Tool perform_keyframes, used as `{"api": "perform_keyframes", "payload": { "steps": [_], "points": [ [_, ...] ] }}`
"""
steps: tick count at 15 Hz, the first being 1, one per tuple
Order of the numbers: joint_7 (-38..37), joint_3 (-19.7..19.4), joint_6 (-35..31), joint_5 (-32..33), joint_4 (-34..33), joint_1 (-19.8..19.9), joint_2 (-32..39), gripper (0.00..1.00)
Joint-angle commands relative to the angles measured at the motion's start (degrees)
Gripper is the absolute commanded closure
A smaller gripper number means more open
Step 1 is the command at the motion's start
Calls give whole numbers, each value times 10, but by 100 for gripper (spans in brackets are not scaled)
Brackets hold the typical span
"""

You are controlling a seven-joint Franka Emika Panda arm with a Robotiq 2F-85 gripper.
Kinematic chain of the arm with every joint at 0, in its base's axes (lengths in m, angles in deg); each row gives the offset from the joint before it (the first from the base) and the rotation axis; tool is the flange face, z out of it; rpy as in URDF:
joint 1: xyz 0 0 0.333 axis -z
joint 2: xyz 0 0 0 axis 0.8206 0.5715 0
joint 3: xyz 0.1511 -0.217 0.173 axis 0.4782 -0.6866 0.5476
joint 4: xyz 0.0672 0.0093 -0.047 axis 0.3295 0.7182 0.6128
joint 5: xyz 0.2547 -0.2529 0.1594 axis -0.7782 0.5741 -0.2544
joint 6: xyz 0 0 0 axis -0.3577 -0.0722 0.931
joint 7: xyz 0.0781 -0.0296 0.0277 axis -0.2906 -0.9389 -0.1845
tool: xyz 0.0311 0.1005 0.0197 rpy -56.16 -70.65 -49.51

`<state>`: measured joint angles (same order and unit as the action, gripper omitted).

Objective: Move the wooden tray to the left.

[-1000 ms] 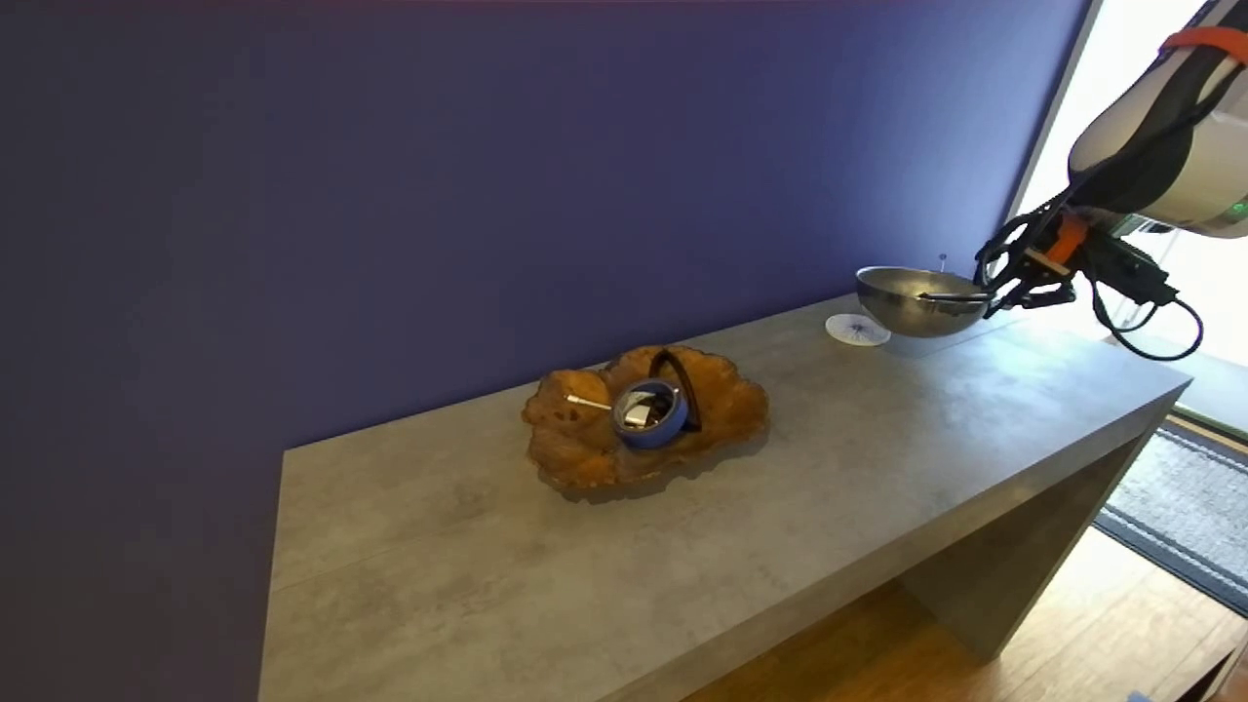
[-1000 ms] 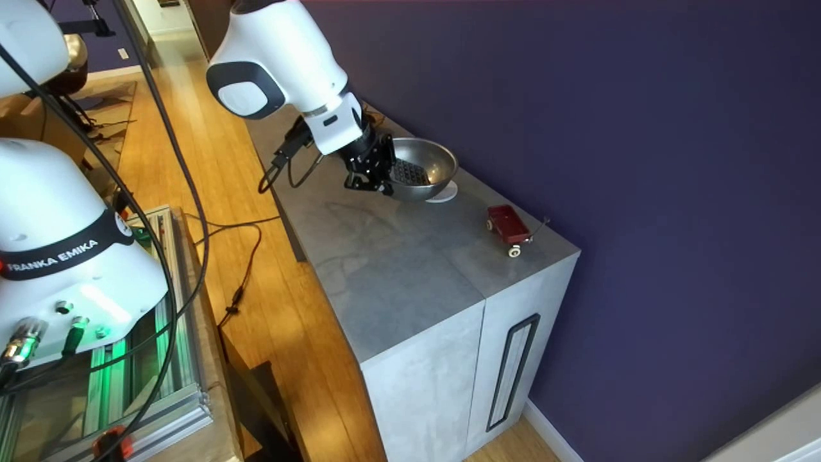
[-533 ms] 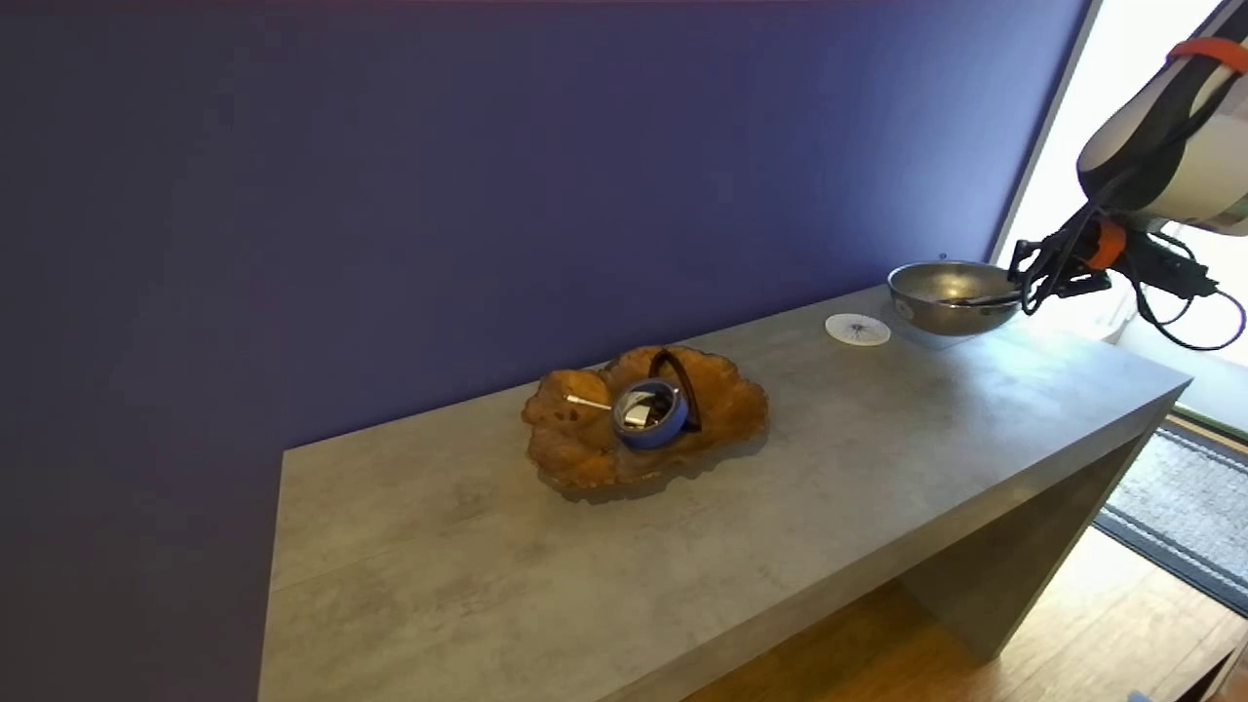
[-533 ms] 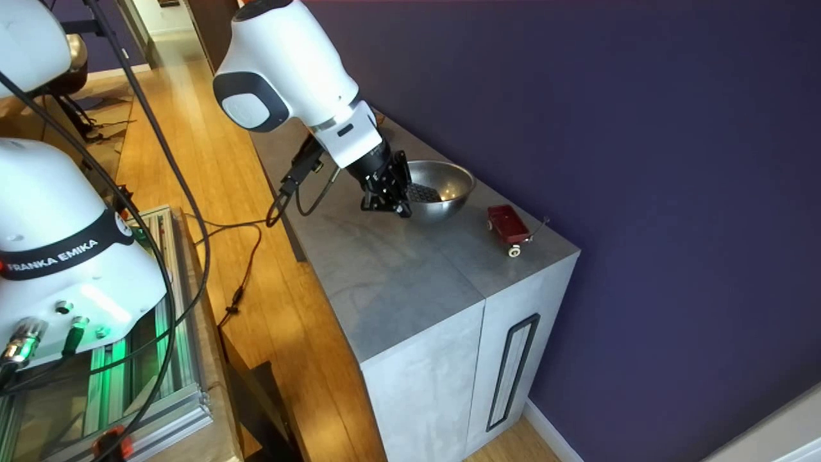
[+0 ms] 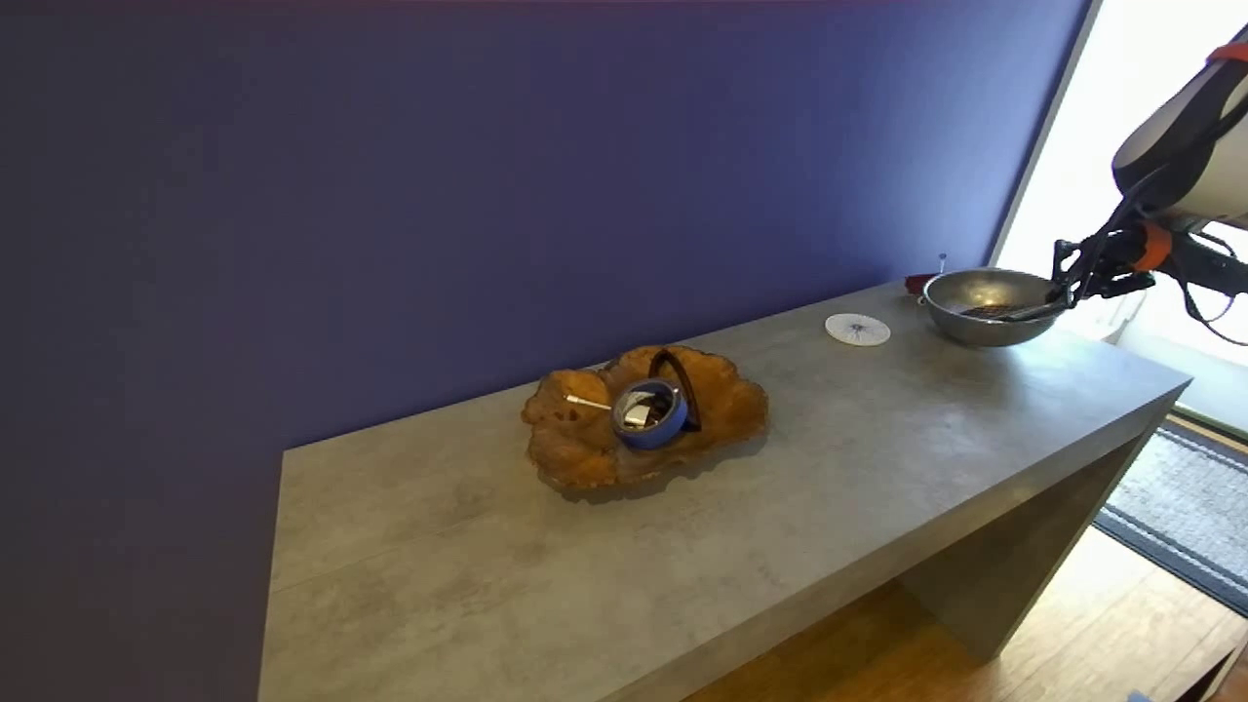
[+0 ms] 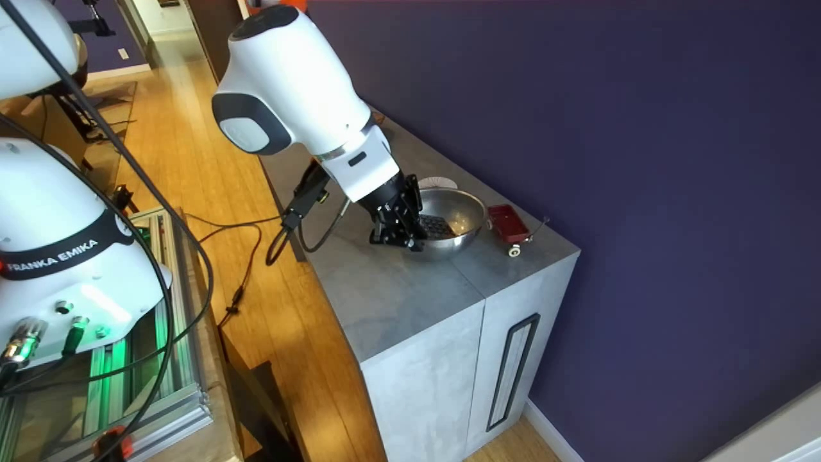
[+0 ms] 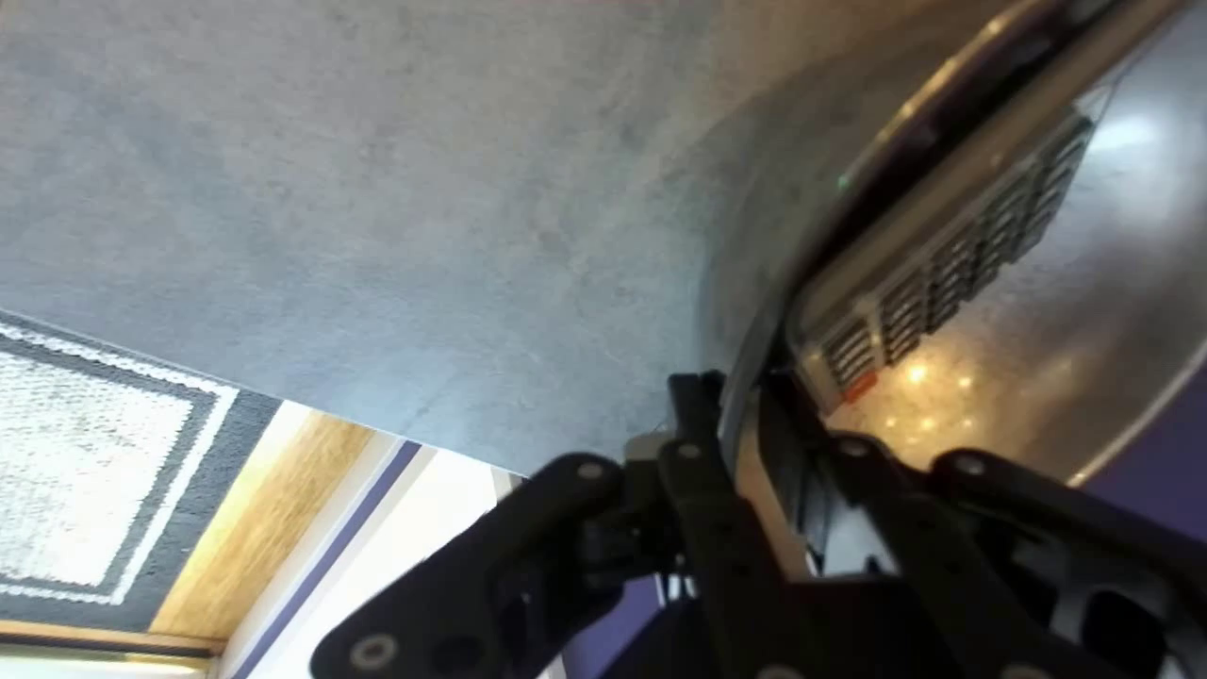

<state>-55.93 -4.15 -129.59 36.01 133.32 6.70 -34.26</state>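
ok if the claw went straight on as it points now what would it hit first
The bowl, which the claw is gripping. With that coming along, the counter looks next in line, though depth is hard to judge.

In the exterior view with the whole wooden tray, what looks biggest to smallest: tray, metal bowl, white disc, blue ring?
Wooden tray, largest
Metal bowl
Blue ring
White disc, smallest
The disc is farther off, so true ring-disc order is unsure.
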Motion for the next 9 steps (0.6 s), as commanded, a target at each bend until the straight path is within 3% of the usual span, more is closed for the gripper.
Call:
{"api": "perform_keyframes", "payload": {
  "steps": [1,4,6,8,9],
  "points": [
    [26,5,23,11,0,26,-8,47],
    [40,5,16,-25,-1,26,-30,26],
    [38,45,-2,-25,-5,58,-43,12],
    [8,134,-41,33,-8,141,-32,1],
    [26,69,-22,1,-10,78,-26,16]
  ]
}}
